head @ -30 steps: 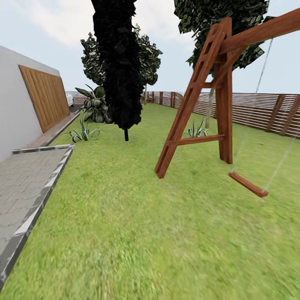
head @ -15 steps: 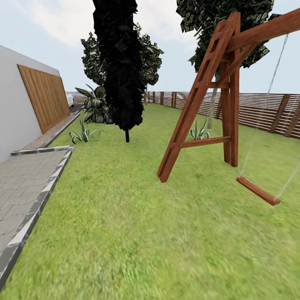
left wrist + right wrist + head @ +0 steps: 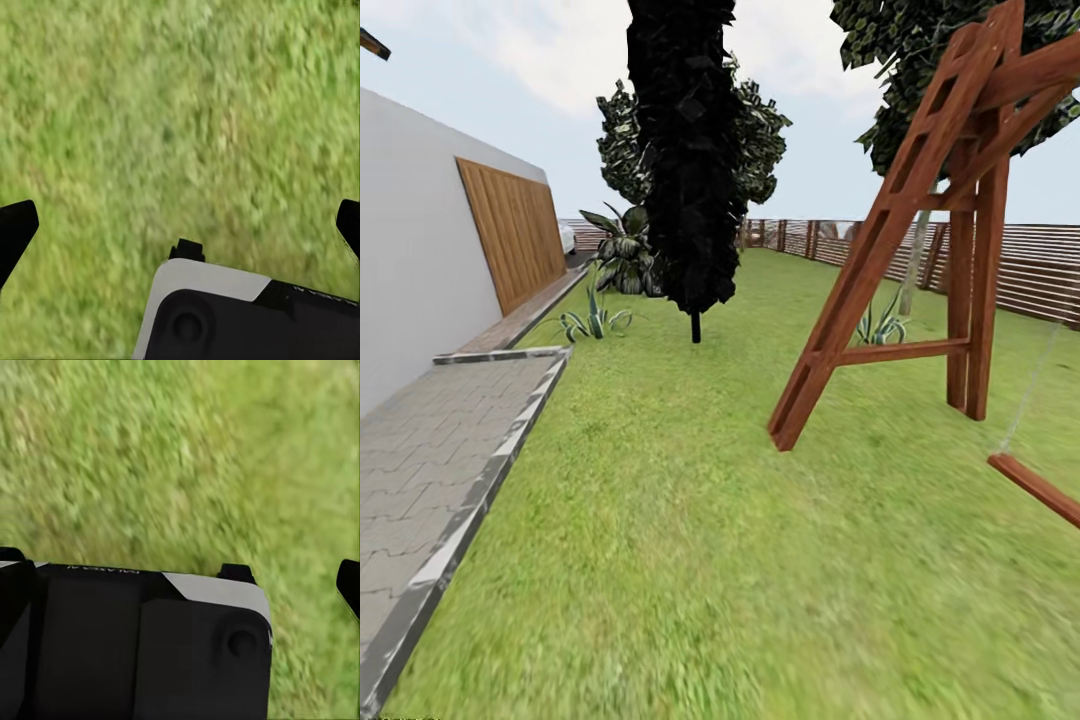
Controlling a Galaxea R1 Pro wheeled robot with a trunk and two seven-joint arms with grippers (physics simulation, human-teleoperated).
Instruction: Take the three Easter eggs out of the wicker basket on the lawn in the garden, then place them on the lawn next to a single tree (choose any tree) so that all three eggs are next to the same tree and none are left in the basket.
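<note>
The Easter eggs and the wicker basket are out of view. The lawn (image 3: 690,520) spreads ahead of me across the garden, up to a slatted wooden fence (image 3: 1040,265). A tree with a pale trunk (image 3: 912,268) and a dark green crown stands behind the swing frame. My left gripper (image 3: 181,225) hangs open over bare grass, its dark fingertips (image 3: 15,229) wide apart. My right gripper (image 3: 180,571) is also open above grass, with nothing between its fingers.
A wooden swing frame (image 3: 900,220) with a hanging seat (image 3: 1040,488) stands on the right. A black conical cypress (image 3: 690,150) rises straight ahead. A grey paved patio (image 3: 420,470) and a house wall (image 3: 420,290) run along the left, with low plants (image 3: 595,322) near the wall.
The whole head view has shifted, so the camera has moved. The cypress and swing frame now sit further right in the picture and look larger. Nothing in the scene itself has moved.
</note>
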